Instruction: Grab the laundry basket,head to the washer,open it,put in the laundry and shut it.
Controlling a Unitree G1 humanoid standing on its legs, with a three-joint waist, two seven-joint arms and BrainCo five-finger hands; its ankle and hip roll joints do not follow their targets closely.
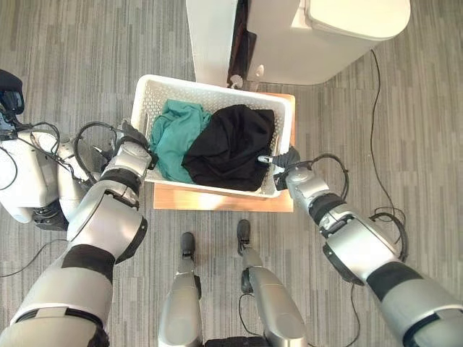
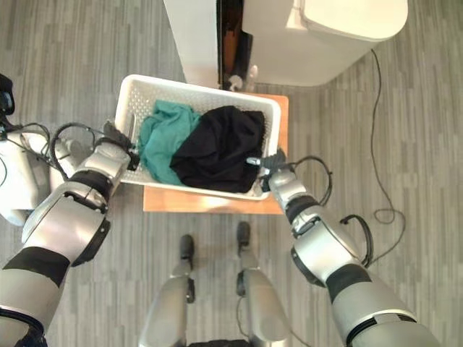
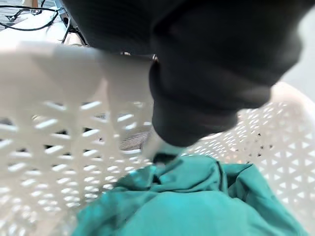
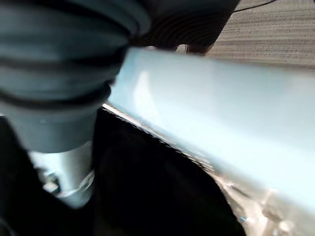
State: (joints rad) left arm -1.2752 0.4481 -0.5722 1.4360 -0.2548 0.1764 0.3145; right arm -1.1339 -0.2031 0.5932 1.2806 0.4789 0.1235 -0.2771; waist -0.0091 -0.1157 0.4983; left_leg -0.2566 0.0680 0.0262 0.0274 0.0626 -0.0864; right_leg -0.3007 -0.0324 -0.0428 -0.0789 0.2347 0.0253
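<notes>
The left hand [image 1: 132, 150] sits at the left short side of the laundry basket [image 1: 168, 90], its dark ribbed cover against the rim. In the left wrist view the dark cover laps over the top edge of the white lattice wall [image 3: 59, 147] and reaches down inside toward the cloth, so the hand looks hooked over the rim, but its fingers are hidden and I cannot tell whether they are curled or straight. The right hand [image 1: 283, 160] sits at the opposite short side, at the near right corner of the basket. A silver finger [image 4: 69, 177] reaches down inside the wall, next to the black cloth, while the dark cover lies over the pale rim [image 4: 216, 128]; how far that hand closes on the rim I cannot tell.

The basket is white plastic, rectangular, with perforated walls. It rests on a low wooden surface [image 1: 217, 200] between the two hands, straight ahead of the robot. Inside lie a teal garment [image 1: 176, 134] on the left and a black garment [image 1: 230, 148] on the right, bunched and touching each other; the black one rises to about the rim. Just beyond the basket stands the white washer [image 1: 325, 36] on the grey striped floor [image 1: 72, 65]
</notes>
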